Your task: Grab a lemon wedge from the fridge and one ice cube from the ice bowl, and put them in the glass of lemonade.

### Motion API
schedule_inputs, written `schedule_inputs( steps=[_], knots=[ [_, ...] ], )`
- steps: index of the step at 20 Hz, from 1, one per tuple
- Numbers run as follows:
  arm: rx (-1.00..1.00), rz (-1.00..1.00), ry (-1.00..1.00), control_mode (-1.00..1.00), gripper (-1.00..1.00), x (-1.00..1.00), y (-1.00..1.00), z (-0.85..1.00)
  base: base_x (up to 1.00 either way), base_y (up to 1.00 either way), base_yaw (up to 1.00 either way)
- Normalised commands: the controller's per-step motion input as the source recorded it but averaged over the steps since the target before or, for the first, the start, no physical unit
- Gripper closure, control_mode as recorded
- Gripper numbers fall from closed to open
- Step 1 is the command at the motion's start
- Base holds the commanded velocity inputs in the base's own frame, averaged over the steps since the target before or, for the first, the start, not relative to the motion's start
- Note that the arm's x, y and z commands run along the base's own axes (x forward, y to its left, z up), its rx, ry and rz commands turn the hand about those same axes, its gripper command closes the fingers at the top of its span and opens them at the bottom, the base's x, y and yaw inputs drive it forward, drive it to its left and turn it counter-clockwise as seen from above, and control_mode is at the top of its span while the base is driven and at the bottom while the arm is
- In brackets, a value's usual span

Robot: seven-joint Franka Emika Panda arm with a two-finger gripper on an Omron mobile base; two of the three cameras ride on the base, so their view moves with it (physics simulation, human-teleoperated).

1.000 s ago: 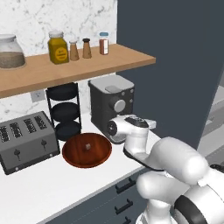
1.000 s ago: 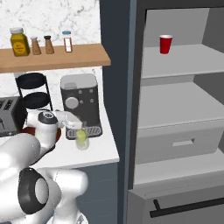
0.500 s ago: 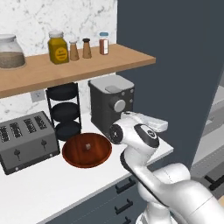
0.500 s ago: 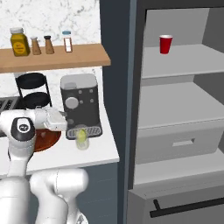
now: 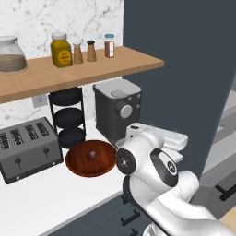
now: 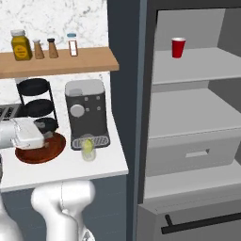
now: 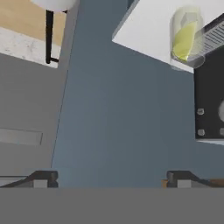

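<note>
The glass of lemonade (image 6: 88, 148) stands on the counter in front of the coffee machine, with the yellow lemon wedge (image 7: 183, 40) inside it. In the hand view the glass (image 7: 187, 37) is at the upper right. My gripper (image 7: 111, 178) is open, its two tips far apart with nothing between them. Its white hand (image 6: 26, 135) hovers in the air in front of the counter. One pale ice cube (image 5: 92, 154) lies in the middle of the ice bowl (image 5: 91, 158). The fridge (image 6: 188, 117) stands open at the right.
A red cup (image 6: 178, 47) stands on the fridge's top shelf. Behind the bowl are a coffee machine (image 5: 117, 108), a black three-tier rack (image 5: 68, 115) and a toaster (image 5: 27, 147). A wooden shelf (image 5: 83, 69) with jars hangs above the counter.
The arm has swung and its hand has drawn back from the glass towards my base. The jaws have stayed wide apart.
</note>
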Motion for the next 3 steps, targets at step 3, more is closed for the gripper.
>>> schedule_inputs(
  steps=[3],
  knots=[
    [0.0,0.02,-0.04,-1.0,-1.0,-0.72,0.69,0.72,0.0,0.0,0.0]
  ],
)
